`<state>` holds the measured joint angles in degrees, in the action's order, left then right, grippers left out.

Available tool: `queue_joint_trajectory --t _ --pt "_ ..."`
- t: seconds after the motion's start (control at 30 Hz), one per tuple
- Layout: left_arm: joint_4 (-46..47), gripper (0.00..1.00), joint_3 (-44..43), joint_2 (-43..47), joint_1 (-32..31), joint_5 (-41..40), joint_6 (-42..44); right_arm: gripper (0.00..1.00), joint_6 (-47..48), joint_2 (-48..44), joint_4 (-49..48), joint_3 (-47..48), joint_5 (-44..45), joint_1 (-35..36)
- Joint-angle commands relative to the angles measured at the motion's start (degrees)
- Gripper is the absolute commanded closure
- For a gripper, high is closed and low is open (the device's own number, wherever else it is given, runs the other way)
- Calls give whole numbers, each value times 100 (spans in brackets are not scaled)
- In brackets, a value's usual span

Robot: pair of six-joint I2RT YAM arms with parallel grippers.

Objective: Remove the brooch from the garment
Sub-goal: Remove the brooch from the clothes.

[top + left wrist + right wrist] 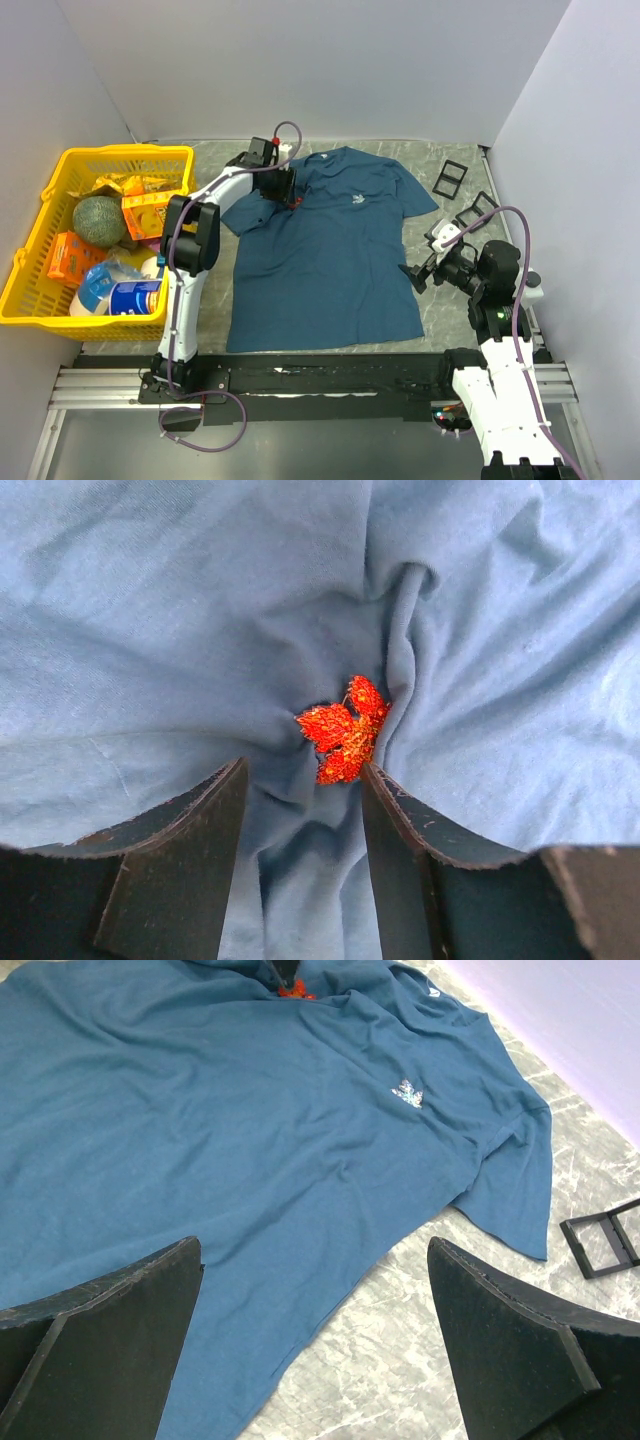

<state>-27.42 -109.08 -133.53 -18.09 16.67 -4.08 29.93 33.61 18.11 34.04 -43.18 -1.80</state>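
The dark teal garment (320, 260) lies flat on the marbled table. A red-orange leaf-shaped brooch (345, 730) sits on its left shoulder area, with the cloth (150, 630) puckered into folds around it. My left gripper (304, 768) is open just short of the brooch, which lies at the tip of the right finger; only bunched cloth lies between the jaws. From above, the left gripper (290, 190) hangs over the brooch (296, 203). My right gripper (312, 1245) is wide open and empty above the garment's (250, 1140) right hem, far from the brooch (295, 992).
A small silvery leaf emblem (357, 201) sits on the chest. A yellow basket (60, 170) with groceries stands at the left. Black rectangular frames (450, 177) lie at the back right, close to the right wall.
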Motion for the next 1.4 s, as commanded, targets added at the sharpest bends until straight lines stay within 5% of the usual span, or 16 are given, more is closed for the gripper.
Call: queue_joint_trajectory --t 0.0,0.63,0.9,1.37 --pt "123 45 -192 337 -28 48 -164 0 56 14 -79 -47 -68 -39" --pt "158 47 -79 73 -397 -981 74 0 83 14 -71 -47 -68 -31" --pt "457 48 106 478 -397 -612 161 0 83 32 -79 -47 -68 -31" --pt "140 67 -404 47 -371 179 83 0 92 58 -71 -47 -50 -31"
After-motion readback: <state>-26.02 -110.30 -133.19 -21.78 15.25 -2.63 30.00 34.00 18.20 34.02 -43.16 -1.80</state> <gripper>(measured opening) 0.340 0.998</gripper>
